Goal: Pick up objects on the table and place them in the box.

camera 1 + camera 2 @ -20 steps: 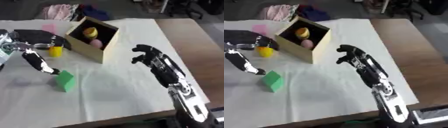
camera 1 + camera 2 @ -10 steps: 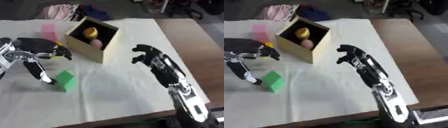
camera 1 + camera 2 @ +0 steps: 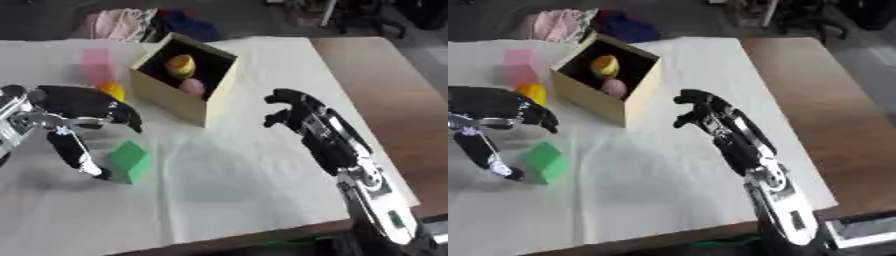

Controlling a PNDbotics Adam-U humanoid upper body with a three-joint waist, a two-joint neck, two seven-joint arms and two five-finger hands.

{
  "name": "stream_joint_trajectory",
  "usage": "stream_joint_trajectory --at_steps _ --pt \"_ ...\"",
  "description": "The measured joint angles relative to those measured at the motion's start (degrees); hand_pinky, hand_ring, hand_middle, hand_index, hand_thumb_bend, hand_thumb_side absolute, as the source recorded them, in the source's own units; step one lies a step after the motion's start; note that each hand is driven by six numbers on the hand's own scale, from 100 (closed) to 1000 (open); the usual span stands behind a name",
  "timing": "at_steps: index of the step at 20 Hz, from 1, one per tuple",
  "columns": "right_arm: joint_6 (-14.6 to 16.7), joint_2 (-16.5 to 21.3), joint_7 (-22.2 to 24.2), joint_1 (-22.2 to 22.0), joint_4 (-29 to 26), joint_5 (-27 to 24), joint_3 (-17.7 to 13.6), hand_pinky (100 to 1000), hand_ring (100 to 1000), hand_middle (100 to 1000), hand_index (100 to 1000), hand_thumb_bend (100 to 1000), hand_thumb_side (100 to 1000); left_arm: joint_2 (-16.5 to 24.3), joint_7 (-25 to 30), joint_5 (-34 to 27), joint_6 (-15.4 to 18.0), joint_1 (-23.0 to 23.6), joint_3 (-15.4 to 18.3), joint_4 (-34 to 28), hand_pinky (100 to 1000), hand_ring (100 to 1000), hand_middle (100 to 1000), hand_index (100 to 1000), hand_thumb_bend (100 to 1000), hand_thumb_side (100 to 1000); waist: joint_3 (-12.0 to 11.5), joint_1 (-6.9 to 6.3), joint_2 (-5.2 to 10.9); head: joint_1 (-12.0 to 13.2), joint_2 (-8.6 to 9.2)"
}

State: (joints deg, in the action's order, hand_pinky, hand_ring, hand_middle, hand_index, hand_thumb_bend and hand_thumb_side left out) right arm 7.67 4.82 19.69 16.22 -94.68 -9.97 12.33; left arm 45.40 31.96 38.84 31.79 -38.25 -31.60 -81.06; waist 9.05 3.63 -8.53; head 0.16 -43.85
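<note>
1. The box [image 3: 179,82], tan and open at the top, stands tilted toward the camera on the far-middle part of the worktop. Inside it lie a yellow rounded object [image 3: 180,65] and, just beside it, a pinkish rounded object [image 3: 192,87]. So part of the job looks done.
2. Three things remain outside the box. A green block [image 3: 131,161] lies on the cloth in front and to the left of the box. An orange-yellow object [image 3: 112,90] sits just beside the box's left wall, partly hidden by the left robot hand. A pink block [image 3: 96,65] stands a little beyond it.
3. The left robot hand [image 3: 83,107] hangs above the cloth between the orange-yellow object and the green block. Its fingers are curled downward and its thumb reaches down next to the green block, but they close on nothing that I can see. My guess is that the green block is the next pick, with the grasp not yet made.
4. The right robot hand [image 3: 702,112] hovers to the right of the box, well apart from every loose object. Its fingers are bent and it is empty. It appears idle.
5. The worktop [image 3: 376,80] is brown wood. A pale cloth [image 3: 262,190] covers most of it, leaving the right side bare, and the cloth is lightly wrinkled.
6. Beyond the far edge lie a pink bundle of fabric [image 3: 118,20] and a dark blue bundle [image 3: 188,22]. Further back the room is dark, with what look like chair or stand legs.
</note>
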Motion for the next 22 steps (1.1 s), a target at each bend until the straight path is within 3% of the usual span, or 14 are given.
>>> stream_joint_trajectory --at_steps 4,6,9,11,16,22 --pt "0.00 0.00 0.00 0.20 0.00 0.06 0.00 836 633 788 852 100 678 -0.12 -0.01 0.21 0.01 0.25 -0.35 0.49 839 774 774 824 501 422 0.00 0.00 0.00 -0.02 0.00" --pt "0.00 0.00 0.00 0.22 0.00 0.07 0.00 836 633 788 852 100 678 -0.42 -0.02 0.02 0.02 0.34 -0.32 0.81 826 741 718 772 434 408 0.00 0.00 0.00 -0.06 0.00" --pt "0.00 0.00 0.00 0.24 0.00 0.09 0.00 836 632 788 852 100 680 -0.94 0.00 -1.35 0.00 0.40 0.40 1.59 772 612 546 617 280 357 -0.09 0.00 0.00 -0.14 0.00" --pt "0.00 0.00 0.00 0.24 0.00 0.10 -0.01 836 632 788 852 100 679 -1.10 0.18 -3.33 -0.18 0.41 1.50 2.12 758 584 507 575 248 346 -0.14 0.00 0.00 -0.26 0.00" --pt "0.06 0.00 -0.08 0.24 0.00 0.12 -0.28 837 631 788 852 100 679 -0.99 0.79 -7.88 -0.79 -0.13 4.41 1.78 758 581 503 569 247 349 -0.29 0.00 0.00 -0.34 0.00" --pt "0.09 0.00 -0.13 0.17 0.00 0.12 -0.29 837 631 788 852 100 681 -0.03 0.95 -9.57 -0.95 -4.90 9.08 0.50 761 609 541 605 292 368 -0.51 0.00 0.04 -0.49 0.00"
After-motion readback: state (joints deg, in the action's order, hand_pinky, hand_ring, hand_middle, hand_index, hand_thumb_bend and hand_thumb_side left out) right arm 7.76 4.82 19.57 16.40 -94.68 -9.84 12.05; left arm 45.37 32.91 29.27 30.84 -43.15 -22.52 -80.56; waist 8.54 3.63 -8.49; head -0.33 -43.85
